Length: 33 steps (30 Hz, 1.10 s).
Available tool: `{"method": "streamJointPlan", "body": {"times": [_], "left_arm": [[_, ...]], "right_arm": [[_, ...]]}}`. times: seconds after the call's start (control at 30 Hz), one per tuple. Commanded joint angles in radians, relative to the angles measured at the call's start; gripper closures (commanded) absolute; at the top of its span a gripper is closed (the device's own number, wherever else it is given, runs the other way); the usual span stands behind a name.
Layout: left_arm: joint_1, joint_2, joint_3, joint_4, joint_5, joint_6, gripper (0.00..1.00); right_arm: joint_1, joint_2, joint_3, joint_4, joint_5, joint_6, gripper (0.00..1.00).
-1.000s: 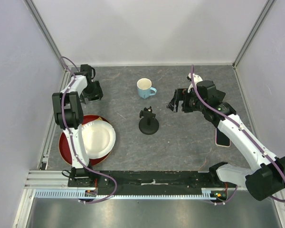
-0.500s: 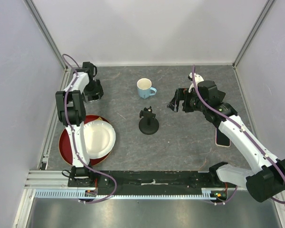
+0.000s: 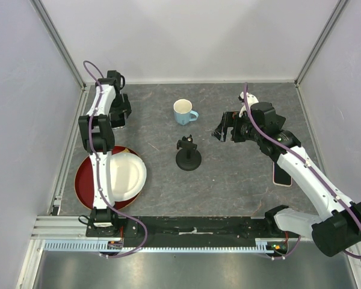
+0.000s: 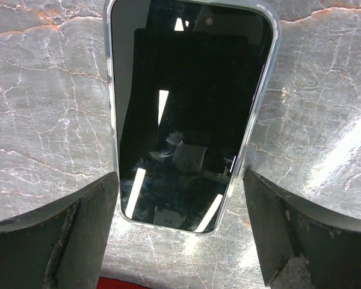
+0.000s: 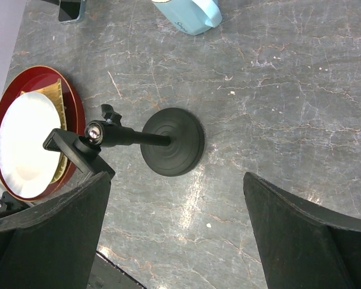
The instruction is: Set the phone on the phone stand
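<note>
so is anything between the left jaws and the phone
Nothing visible. The phone lies flat on the table, directly under the open left jaws, with only bare tabletop on either side of it.

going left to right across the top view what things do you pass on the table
red tray → phone stand → right end effector → pink-cased phone

No legible text, brand, number or sign in any view. Faint dark mark on the light-blue mug (image 5: 189, 15), too small to read. The phone (image 4: 189, 114) screen is dark, showing reflections only.
</note>
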Motion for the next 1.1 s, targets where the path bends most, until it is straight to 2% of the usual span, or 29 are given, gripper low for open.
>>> {"method": "streamJointPlan", "body": {"times": [0.0,0.1,0.13,0.2,0.27,0.3,0.43,0.57,0.6,0.63,0.7,0.73,0.8,0.83,0.93,1.07], "left_arm": [[0.002,0.062,0.028,-0.019,-0.012,0.044,0.13],[0.011,0.074,0.023,-0.024,-0.012,0.045,0.28],[0.012,0.074,0.022,-0.024,-0.004,0.047,0.4],[0.013,0.065,0.016,-0.024,0.002,0.05,0.54],[0.013,0.049,0.01,-0.021,0.019,0.041,0.88],[0.012,0.037,-0.007,-0.018,0.02,0.035,0.98],[0.013,-0.097,-0.081,0.039,0.054,0.012,0.98],[0.013,-0.176,-0.093,0.056,0.081,-0.008,0.98],[0.013,-0.19,-0.101,0.061,0.092,-0.013,0.94],[0.015,-0.202,-0.11,0.067,0.098,-0.019,0.78],[0.027,-0.256,-0.18,0.1,0.112,-0.037,0.59],[0.031,-0.279,-0.211,0.148,0.138,-0.039,0.44],[0.053,-0.329,-0.288,0.186,0.16,-0.042,0.3],[0.062,-0.342,-0.306,0.215,0.175,-0.039,0.16],[0.1,-0.35,-0.331,0.225,0.19,-0.021,0.04],[0.154,-0.317,-0.322,0.197,0.226,0.022,0.02]], "right_arm": [[-0.001,0.003,0.033,0.033,0.01,0.004,0.02],[-0.001,0.007,0.038,0.036,0.01,0.007,0.02],[-0.001,0.007,0.038,0.033,0.01,0.008,0.02],[-0.002,0.006,0.036,0.033,0.007,0.013,0.02],[-0.001,0.001,0.033,0.033,0.005,0.016,0.02],[-0.001,-0.002,0.031,0.031,0.004,0.018,0.02],[-0.001,-0.02,0.024,0.014,0.008,0.025,0.02],[-0.001,-0.045,0.015,0.002,0.013,0.031,0.02],[-0.001,-0.049,0.012,0.001,0.013,0.034,0.02],[-0.002,-0.058,0.012,0.0,0.014,0.038,0.02],[-0.001,-0.063,0.008,0.0,0.008,0.042,0.02],[-0.002,-0.068,0.007,0.002,0.005,0.044,0.02],[-0.001,-0.071,0.002,0.002,-0.001,0.044,0.02],[-0.001,-0.072,-0.001,0.004,-0.004,0.042,0.02],[-0.001,-0.068,-0.011,0.014,-0.026,0.041,0.02],[-0.001,-0.077,-0.036,0.043,-0.049,0.031,0.02]]}}
